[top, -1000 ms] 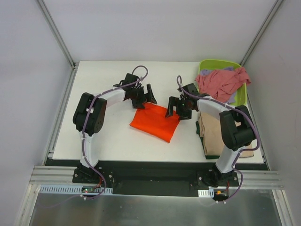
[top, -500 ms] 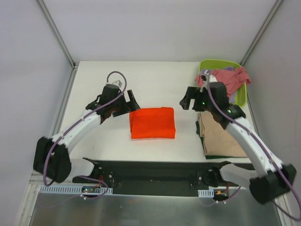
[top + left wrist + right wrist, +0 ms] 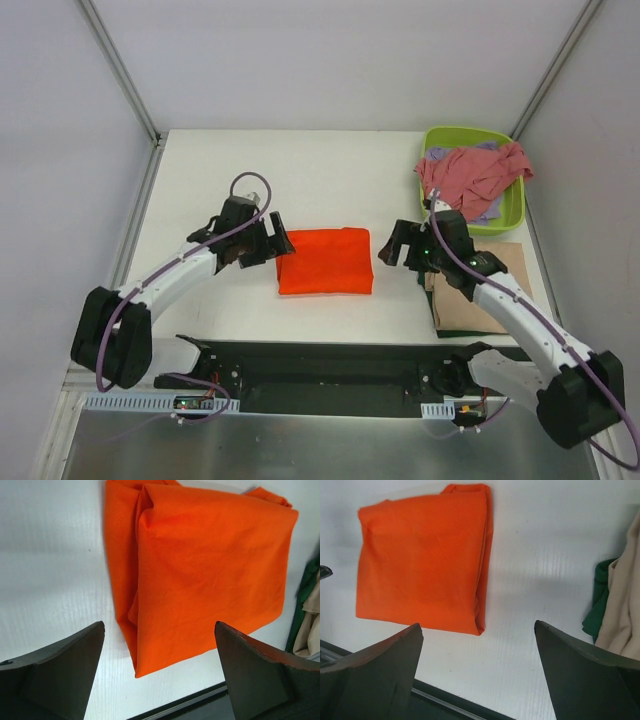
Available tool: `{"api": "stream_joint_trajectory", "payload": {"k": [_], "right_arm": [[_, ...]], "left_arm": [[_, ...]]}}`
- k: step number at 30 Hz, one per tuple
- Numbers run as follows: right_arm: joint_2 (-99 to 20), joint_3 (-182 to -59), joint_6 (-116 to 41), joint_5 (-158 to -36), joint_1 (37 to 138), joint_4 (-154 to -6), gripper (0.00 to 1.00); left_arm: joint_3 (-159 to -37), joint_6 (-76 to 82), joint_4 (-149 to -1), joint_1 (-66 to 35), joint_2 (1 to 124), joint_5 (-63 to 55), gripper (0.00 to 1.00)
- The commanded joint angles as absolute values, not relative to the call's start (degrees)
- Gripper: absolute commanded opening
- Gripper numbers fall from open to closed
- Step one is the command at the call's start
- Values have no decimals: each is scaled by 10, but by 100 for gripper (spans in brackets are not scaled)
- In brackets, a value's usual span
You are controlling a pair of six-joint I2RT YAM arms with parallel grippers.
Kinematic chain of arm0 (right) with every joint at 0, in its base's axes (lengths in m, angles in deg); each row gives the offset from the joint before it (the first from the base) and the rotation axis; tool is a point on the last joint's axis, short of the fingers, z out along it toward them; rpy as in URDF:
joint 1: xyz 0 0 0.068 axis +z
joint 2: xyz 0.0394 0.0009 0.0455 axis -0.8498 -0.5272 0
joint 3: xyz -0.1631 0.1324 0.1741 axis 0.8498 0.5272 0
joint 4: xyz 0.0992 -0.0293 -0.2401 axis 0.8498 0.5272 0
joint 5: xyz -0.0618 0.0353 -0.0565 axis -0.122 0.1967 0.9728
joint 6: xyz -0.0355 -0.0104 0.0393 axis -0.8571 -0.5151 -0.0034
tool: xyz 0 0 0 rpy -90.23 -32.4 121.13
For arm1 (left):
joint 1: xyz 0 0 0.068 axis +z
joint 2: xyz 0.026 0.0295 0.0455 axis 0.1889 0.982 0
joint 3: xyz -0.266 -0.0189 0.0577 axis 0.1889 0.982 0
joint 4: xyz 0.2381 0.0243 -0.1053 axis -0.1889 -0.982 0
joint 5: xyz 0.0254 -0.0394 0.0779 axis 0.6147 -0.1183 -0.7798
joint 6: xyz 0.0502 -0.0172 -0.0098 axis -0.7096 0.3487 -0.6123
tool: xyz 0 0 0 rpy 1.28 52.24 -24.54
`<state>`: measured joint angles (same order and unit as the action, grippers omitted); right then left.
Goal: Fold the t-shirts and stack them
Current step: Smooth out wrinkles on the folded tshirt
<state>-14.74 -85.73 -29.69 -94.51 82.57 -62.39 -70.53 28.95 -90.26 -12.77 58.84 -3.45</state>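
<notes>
My left claw point(image 3: 268, 240) gapes empty left of the folded orange t-shirt point(image 3: 325, 261); my right claw point(image 3: 400, 245) likewise, right of it. A tan t-shirt point(image 3: 452, 305) lies beneath my right arm.

Upper-left and top-ctr bench point(image 3: 330, 170) bare — wide passage. Mid-frame the orange shirt point(image 3: 325, 262) lies btw left end effector point(image 3: 278, 235) & right end effector point(image 3: 390, 246), both close. Right edge blocked — tub point(image 3: 516, 205), tan stack point(image 3: 510, 265).
</notes>
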Motion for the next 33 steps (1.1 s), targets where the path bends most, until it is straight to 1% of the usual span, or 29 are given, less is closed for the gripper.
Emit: {"api": "stream_joint_trajectory", "payload": {"k": [1,4,6,11,15,17,18,21,23,24,25,30,31,33], "right_arm": [[-235,-901,-302,-935,849,-640,96],[-294,-929,-309,-905,858,-627,96],[-321,-944,-311,-895,859,-624,96],[-365,-955,-316,-853,859,-627,96],[-393,-963,-321,-847,860,-629,96],[-407,-968,-324,-849,859,-630,96],[-414,-971,-324,-854,860,-631,96],[-434,-975,-336,-871,860,-640,96],[-444,-975,-346,-878,860,-647,96],[-448,-975,-348,-876,860,-647,96],[-451,-975,-348,-875,860,-648,96],[-463,-978,-348,-886,860,-663,96],[-466,-979,-348,-908,860,-668,96],[-468,-984,-346,-915,859,-672,96]], "left_arm": [[-722,299,-867,-131,656,9,90],[-751,288,-867,-131,711,-16,91],[-773,282,-867,-130,744,-32,90],[-829,266,-864,-130,826,0,81],[-829,261,-867,-130,859,-16,76],[-825,260,-867,-130,868,-26,71],[-827,255,-869,-130,874,-26,67],[-837,249,-870,-130,895,-24,41],[-843,245,-872,-130,906,-21,20],[-845,243,-874,-130,909,-26,7],[-845,244,-876,-129,910,-29,0],[-833,233,-864,-128,885,-14,0],[-830,229,-859,-128,875,-8,0],[-819,222,-846,-128,856,-3,0]]}}
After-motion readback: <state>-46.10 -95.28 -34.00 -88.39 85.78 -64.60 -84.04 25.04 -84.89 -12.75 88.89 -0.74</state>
